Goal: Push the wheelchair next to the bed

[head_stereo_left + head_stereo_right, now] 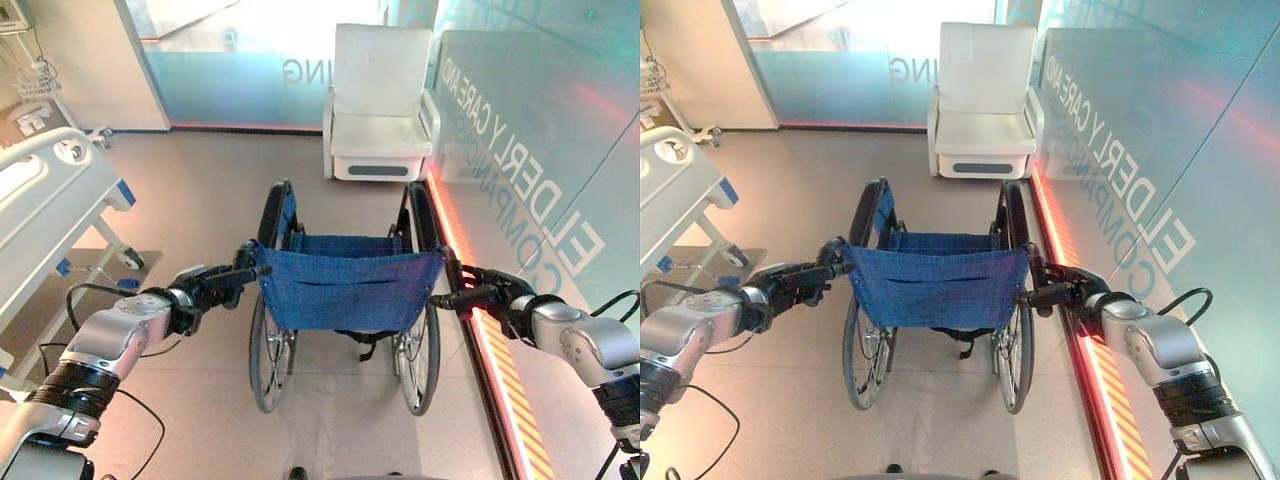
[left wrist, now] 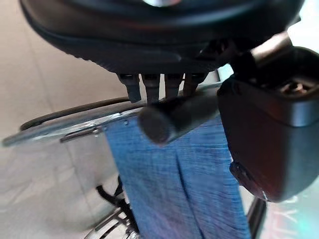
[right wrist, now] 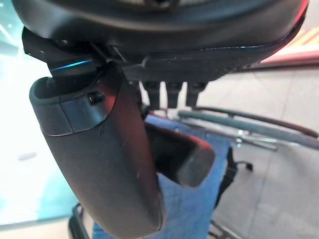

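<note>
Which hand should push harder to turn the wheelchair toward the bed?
Probably the right hand. The bed is on the robot's left, and both hands, left hand too, are open at the wheelchair handles.

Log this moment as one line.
left hand open at left push handle | right hand open at right push handle | wheelchair right of bed, apart
</note>
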